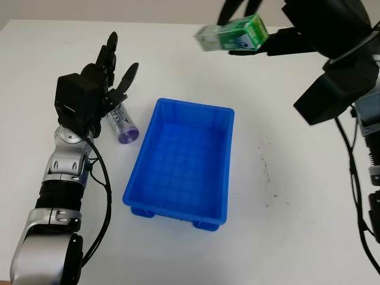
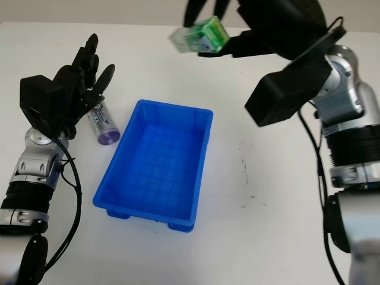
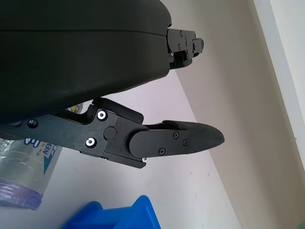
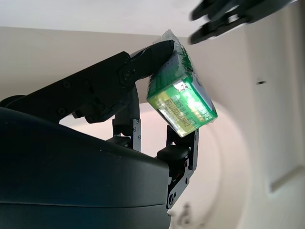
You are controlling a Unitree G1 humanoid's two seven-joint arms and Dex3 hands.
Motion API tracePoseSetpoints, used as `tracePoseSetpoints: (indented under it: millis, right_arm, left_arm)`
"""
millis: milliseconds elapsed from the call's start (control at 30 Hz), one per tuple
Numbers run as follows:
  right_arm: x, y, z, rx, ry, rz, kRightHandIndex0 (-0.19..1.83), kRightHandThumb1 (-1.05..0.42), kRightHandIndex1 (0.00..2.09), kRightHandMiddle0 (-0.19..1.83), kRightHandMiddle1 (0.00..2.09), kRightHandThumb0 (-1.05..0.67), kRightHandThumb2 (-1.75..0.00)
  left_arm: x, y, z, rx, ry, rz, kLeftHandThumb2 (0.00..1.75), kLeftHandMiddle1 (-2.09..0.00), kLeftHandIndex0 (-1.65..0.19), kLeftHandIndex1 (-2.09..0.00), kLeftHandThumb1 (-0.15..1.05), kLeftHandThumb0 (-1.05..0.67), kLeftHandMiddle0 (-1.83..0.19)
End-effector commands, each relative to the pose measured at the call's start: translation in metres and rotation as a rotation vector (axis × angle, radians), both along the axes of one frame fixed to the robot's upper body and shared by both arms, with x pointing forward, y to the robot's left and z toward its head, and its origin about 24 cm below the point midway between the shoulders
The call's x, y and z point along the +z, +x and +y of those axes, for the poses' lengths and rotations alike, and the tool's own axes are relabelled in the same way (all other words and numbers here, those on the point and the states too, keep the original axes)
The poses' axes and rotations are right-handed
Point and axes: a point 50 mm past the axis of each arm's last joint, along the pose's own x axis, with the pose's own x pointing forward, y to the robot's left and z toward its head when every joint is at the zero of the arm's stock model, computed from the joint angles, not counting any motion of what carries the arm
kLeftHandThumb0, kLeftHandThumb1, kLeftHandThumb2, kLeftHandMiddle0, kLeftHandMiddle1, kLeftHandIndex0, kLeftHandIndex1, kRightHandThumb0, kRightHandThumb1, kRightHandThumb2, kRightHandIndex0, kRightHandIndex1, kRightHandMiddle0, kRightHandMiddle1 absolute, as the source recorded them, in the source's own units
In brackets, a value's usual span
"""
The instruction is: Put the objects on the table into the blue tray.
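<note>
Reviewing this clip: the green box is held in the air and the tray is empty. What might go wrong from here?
The right hand pinches the green box by its fingertips, high and beyond the blue tray's far rim; it may slip or miss if released now. The left hand, open, sits over the clear bottle near the tray wall; a nudge might roll it.

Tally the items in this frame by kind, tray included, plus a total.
Green box, held up by the right hand: 1
Clear bottle with purple cap, lying on the table under the open left hand: 1
Blue tray: 1
Total: 3
</note>
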Motion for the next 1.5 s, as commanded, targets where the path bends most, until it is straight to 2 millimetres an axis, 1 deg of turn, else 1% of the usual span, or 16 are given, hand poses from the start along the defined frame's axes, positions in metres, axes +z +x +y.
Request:
tracePoseSetpoints:
  millis: [0, 233, 300, 400, 500, 600, 667, 733, 800, 867, 967, 1133, 1200, 1300, 1400, 1467]
  right_arm:
    - [0.000, -0.006, 0.001, 0.018, 0.013, -0.003, 0.51, -0.89, 1.43, 0.44, 1.52, -0.30, -0.06]
    - [-0.014, -0.016, 0.014, 0.090, -0.070, 0.065, 0.51, -0.88, 1.41, 0.47, 1.48, -0.33, -0.05]
    - [-0.019, -0.018, 0.016, 0.100, -0.098, 0.091, 0.55, -0.88, 1.33, 0.49, 1.43, -0.34, -0.06]
    - [-0.029, -0.019, 0.020, 0.110, -0.171, 0.116, 0.53, -0.90, 1.40, 0.44, 1.47, -0.34, -0.06]
    - [-0.039, -0.021, 0.022, 0.096, -0.291, 0.096, 0.47, -0.91, 1.49, 0.42, 1.49, -0.31, -0.06]
    - [-0.049, -0.022, 0.024, 0.074, -0.378, 0.034, 0.51, -0.88, 1.42, 0.51, 1.41, -0.30, -0.05]
    - [-0.054, -0.021, 0.024, 0.061, -0.410, 0.058, 0.53, -0.88, 1.39, 0.52, 1.38, -0.29, -0.05]
    - [-0.058, -0.019, 0.023, 0.051, -0.442, 0.121, 0.32, -0.94, 1.22, 0.31, 1.23, -0.21, -0.07]
    - [-0.059, -0.020, 0.022, 0.038, -0.468, 0.164, 0.22, -0.96, 1.04, 0.21, 1.07, -0.17, -0.06]
    - [-0.059, -0.020, 0.021, 0.021, -0.496, 0.204, 0.08, -0.98, 0.61, 0.08, 0.66, -0.11, -0.06]
    - [-0.056, -0.021, 0.019, 0.010, -0.505, 0.243, -0.02, -0.98, 0.23, -0.02, 0.29, -0.09, -0.05]
    - [-0.050, -0.021, 0.016, 0.000, -0.453, 0.285, -0.17, -0.93, 0.07, -0.15, 0.14, -0.18, -0.03]
    - [-0.047, -0.020, 0.013, -0.008, -0.401, 0.315, -0.19, -0.89, 0.04, -0.18, 0.11, -0.28, -0.02]
    - [-0.044, -0.016, 0.007, -0.016, -0.287, 0.376, -0.19, -0.93, 0.00, -0.19, 0.07, -0.46, -0.06]
    - [-0.044, -0.010, -0.005, 0.030, -0.014, 0.426, -0.14, -1.02, 0.03, -0.12, 0.09, -0.65, -0.12]
    - [-0.045, -0.006, -0.013, 0.020, 0.096, 0.434, -0.12, -1.04, 0.05, -0.11, 0.10, -0.71, -0.20]
  left_arm:
    - [0.011, 0.000, -0.001, -0.007, 0.019, -0.040, 0.42, -0.05, 0.07, -0.06, 1.05, -0.63, 0.11]
    - [0.009, -0.003, 0.000, 0.001, 0.012, -0.043, 0.43, -0.05, 0.04, -0.07, 1.05, -0.63, 0.12]
    - [0.009, -0.003, 0.000, -0.003, 0.013, -0.047, 0.43, -0.05, 0.02, -0.08, 1.05, -0.62, 0.12]
    - [0.009, -0.002, -0.001, -0.003, 0.023, -0.048, 0.43, -0.05, 0.03, -0.07, 1.05, -0.61, 0.13]
    - [0.009, -0.003, -0.002, 0.000, 0.033, -0.049, 0.44, -0.06, 0.07, -0.05, 1.05, -0.62, 0.10]
    - [0.009, -0.002, -0.002, -0.004, 0.034, -0.047, 0.45, -0.06, 0.09, -0.04, 1.05, -0.62, 0.11]
    - [0.009, -0.002, -0.002, -0.007, 0.032, -0.046, 0.45, -0.05, 0.10, -0.03, 1.05, -0.61, 0.11]
    - [0.009, -0.003, -0.002, -0.005, 0.040, -0.046, 0.45, -0.06, 0.10, -0.03, 1.05, -0.61, 0.11]
    - [0.009, -0.003, -0.002, -0.002, 0.045, -0.046, 0.46, -0.06, 0.10, -0.04, 1.05, -0.61, 0.11]
    - [0.009, -0.003, -0.002, -0.004, 0.034, -0.044, 0.45, -0.05, 0.10, -0.04, 1.05, -0.61, 0.11]
    - [0.008, -0.003, -0.002, -0.002, 0.038, -0.041, 0.46, -0.05, 0.09, -0.04, 1.05, -0.61, 0.11]
    - [0.007, -0.002, -0.003, -0.004, 0.036, -0.036, 0.46, -0.06, 0.09, -0.05, 1.05, -0.63, 0.09]
    - [0.006, -0.002, -0.003, -0.004, 0.026, -0.031, 0.45, -0.06, 0.09, -0.05, 1.05, -0.64, 0.09]
    - [0.006, -0.001, -0.003, -0.003, 0.028, -0.028, 0.44, -0.06, 0.09, -0.05, 1.05, -0.64, 0.10]
    - [0.006, -0.002, -0.003, -0.005, 0.026, -0.027, 0.45, -0.06, 0.10, -0.05, 1.05, -0.64, 0.09]
    - [0.006, -0.002, -0.003, -0.004, 0.026, -0.030, 0.45, -0.06, 0.10, -0.05, 1.05, -0.64, 0.09]
